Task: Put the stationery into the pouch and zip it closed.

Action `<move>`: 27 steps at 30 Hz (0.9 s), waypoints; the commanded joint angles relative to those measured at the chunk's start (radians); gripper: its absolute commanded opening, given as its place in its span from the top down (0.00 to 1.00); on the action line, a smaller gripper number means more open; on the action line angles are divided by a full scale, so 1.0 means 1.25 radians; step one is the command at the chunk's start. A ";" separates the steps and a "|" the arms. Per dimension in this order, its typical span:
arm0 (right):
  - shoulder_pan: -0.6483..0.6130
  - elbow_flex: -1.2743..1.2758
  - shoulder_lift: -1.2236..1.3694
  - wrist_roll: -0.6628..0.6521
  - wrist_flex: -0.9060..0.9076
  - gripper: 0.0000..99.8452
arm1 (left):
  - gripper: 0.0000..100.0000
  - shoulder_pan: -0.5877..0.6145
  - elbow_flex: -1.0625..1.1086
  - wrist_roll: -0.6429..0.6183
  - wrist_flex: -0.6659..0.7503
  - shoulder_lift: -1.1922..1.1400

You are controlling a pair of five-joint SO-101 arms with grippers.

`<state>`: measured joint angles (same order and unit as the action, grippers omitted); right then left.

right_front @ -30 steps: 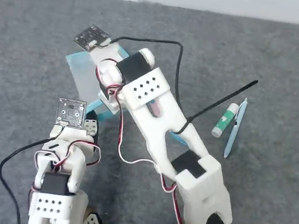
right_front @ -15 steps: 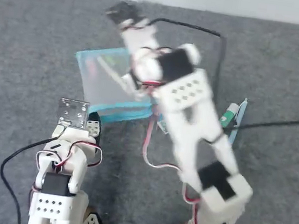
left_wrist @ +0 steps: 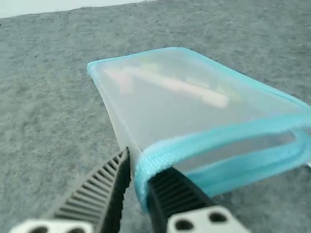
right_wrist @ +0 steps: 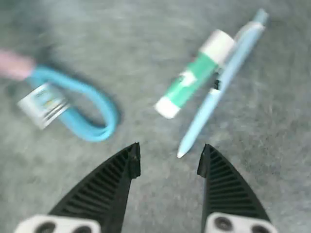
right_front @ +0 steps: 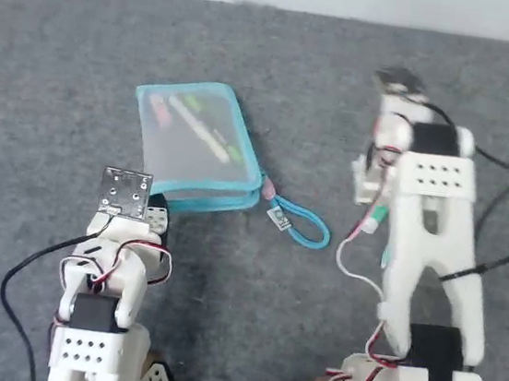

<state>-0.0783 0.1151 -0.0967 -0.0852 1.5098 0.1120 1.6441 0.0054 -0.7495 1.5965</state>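
The translucent pouch [right_front: 195, 146] with a teal zip edge lies left of centre, with coloured stationery inside it. My left gripper [left_wrist: 138, 182] is shut on the near corner of the pouch [left_wrist: 194, 111], pinching its teal rim. A green-and-white glue stick [right_wrist: 194, 80] and a light blue pen [right_wrist: 223, 87] lie side by side on the mat. My right gripper [right_wrist: 169, 155] hangs open just above and short of them, holding nothing. In the high view the right arm covers most of the glue stick [right_front: 377, 215].
The pouch's teal wrist loop [right_front: 301, 226] with a pink pull [right_front: 267, 190] and a small tag [right_front: 279, 218] trails toward the right arm. A grey felt mat [right_front: 56, 64] covers the table. A pale wall edge runs along the far side.
The right arm swung from above the pouch over to the right, and now hangs over the glue stick and pen. The pouch is uncovered. The left arm kept its hold.
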 commanded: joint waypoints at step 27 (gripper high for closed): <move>0.175 0.210 0.214 0.069 -0.283 0.83 | 0.99 0.005 -0.036 0.009 0.012 0.015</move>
<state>0.1197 0.3744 0.1857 -0.0023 1.1554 0.1151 1.6441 0.0069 -0.7495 1.5965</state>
